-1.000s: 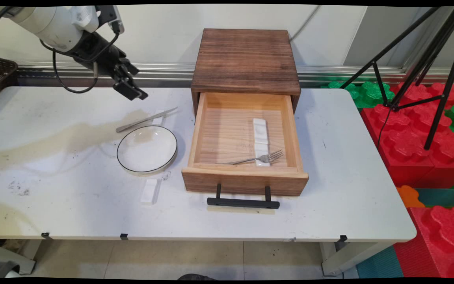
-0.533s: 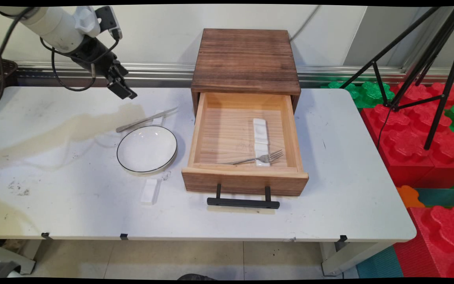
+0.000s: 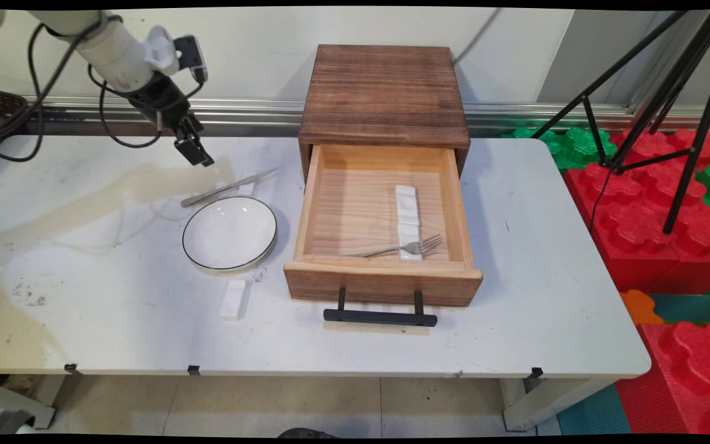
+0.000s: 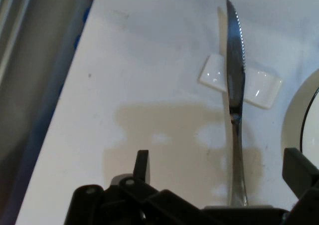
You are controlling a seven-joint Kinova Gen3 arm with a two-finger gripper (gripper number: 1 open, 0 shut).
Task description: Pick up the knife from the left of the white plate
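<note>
Now, gripper: the black two-finger gripper [image 3: 198, 154] hangs above the tabletop [image 3: 84, 296] toward its far left corner, tilted down toward the knife; in the hand view its fingers [image 4: 141, 166] stand spread apart with nothing between them, and the gripper [image 4: 219, 167] looks straight down on the knife's handle.
Knife: a silver knife [image 3: 230, 187] lies flat on the tabletop, near the far edge and left of the wooden box; the hand view shows the knife [image 4: 235, 90] with a serrated blade that crosses a small white rest [image 4: 240, 80] and lies on it.
Plate: a white plate with a thin dark rim [image 3: 230, 233] sits just on the near side of the knife, close to the drawer's left wall; its edge [image 4: 299, 120] shows at the right of the hand view.
Second rest: another small white rest [image 3: 233, 300] lies on the tabletop just nearer than the plate, apart from it.
Box: a dark wooden box [image 3: 384, 92] stands at the middle of the far edge.
Drawer: its pale wooden drawer [image 3: 383, 280] is pulled out toward the near edge, with a black bar handle [image 3: 379, 317] in front.
Inside the drawer: a long white rest [image 3: 407, 216] lies toward the right wall, and a silver fork [image 3: 401, 248] lies across its near end, tines pointing right.
</note>
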